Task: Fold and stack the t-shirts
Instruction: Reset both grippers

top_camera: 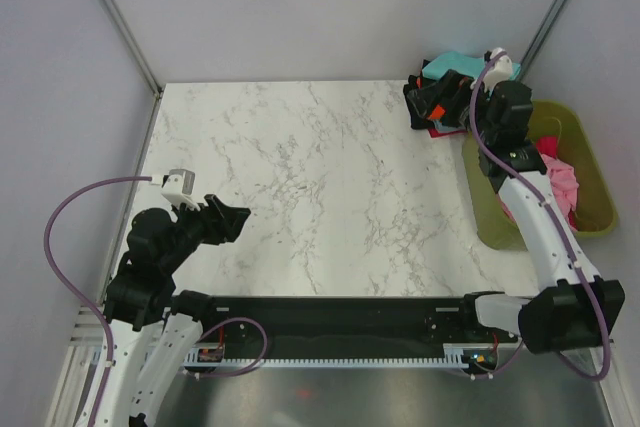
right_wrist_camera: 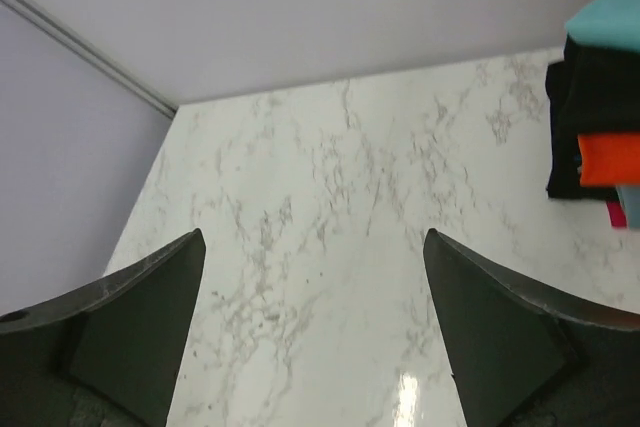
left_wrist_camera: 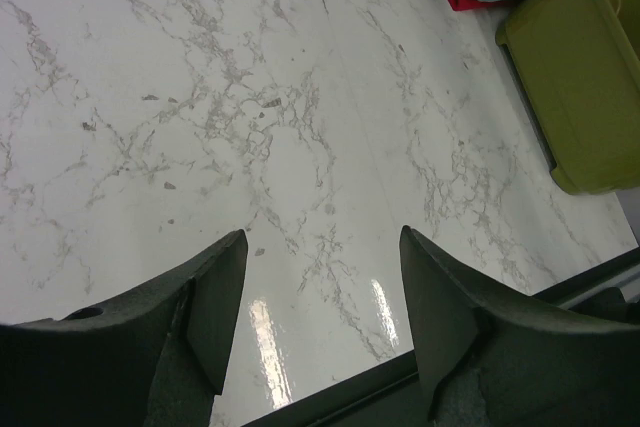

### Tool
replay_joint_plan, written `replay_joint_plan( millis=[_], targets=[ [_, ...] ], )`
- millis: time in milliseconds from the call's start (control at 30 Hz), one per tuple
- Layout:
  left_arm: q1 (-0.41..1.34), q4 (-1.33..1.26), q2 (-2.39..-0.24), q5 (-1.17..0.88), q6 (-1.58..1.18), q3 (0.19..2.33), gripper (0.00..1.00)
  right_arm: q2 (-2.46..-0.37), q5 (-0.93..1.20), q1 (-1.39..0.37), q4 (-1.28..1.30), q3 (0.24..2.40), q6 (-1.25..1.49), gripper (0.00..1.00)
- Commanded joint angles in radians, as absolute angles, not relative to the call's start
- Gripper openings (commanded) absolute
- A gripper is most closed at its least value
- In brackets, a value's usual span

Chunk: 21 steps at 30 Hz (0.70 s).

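- Right gripper (right_wrist_camera: 312, 239): jaws spread wide, nothing held, hanging just beyond the far-left corner of the tub (top_camera: 480, 209).
- Immediately right of those fingers in the wrist view: stack of t-shirts (right_wrist_camera: 595, 137), teal over black over orange, folded edges facing the gripper; long axis hard to judge.
- Inside the tub: a loose pink t-shirt (top_camera: 562, 179), likely next to fetch, nearer the right arm.
- Left gripper (left_wrist_camera: 322, 235): only part open and empty, well apart from the tub.
- No brand, label or legible writing anywhere.
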<state>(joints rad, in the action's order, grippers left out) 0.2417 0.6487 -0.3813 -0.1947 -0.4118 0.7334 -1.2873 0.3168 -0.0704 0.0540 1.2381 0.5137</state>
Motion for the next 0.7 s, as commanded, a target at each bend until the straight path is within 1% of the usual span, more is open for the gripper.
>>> replay_joint_plan(
  millis=[0,33,133,333,467,667],
  targets=[
    [0.236,0.614,-0.373,-0.229,-0.411,0.735,0.70,-1.148,0.206,-0.072,0.112,1.079,0.462,0.98],
    [0.236,0.612,-0.373,-0.230,-0.411,0.735,0.70,-1.070,0.207,-0.072,0.118,0.995,0.463,0.98],
    [0.235,0.612,-0.379,-0.232,-0.413,0.736,0.70,-0.927,0.232,-0.074,0.135,0.854,0.482,0.98],
    [0.226,0.611,-0.388,-0.232,-0.411,0.736,0.70,-0.747,0.279,-0.084,0.207,0.671,0.538,0.98],
    [0.224,0.611,-0.387,-0.230,-0.411,0.735,0.70,-0.704,0.284,-0.087,0.198,0.608,0.568,0.98],
    [0.224,0.612,-0.390,-0.227,-0.411,0.735,0.70,-0.753,0.302,-0.098,0.196,0.637,0.568,0.98]
  ],
)
